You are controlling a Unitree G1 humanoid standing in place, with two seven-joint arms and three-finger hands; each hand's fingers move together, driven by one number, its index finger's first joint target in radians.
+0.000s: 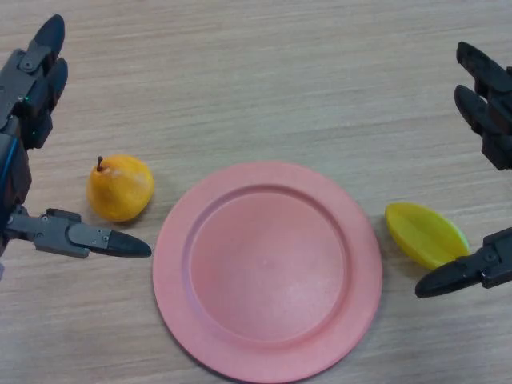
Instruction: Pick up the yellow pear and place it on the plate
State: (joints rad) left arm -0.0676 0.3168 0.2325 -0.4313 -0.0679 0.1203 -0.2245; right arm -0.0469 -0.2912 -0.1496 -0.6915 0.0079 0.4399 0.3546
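My left hand (pixel 32 136) hovers near the yellow pear (pixel 120 188), fingers spread, not touching, ready to grasp. The pink plate (pixel 268 352) sits bare alongside; right hand (pixel 488 160) idles spread by a yellow starfruit (pixel 424 234).

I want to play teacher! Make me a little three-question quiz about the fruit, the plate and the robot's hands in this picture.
1. True or false: the yellow pear already lies on the pink plate.
2. Which hand has the pear between its thumb and fingers? A) left hand B) right hand C) neither
3. Fill in: the yellow star fruit lies to the ____ of the plate, from the robot's side.

Key:
1. False. The pear sits on the wooden table, left of the plate.
2. C. The open left hand hovers near the pear without gripping it.
3. Right, near the open right hand's thumb.
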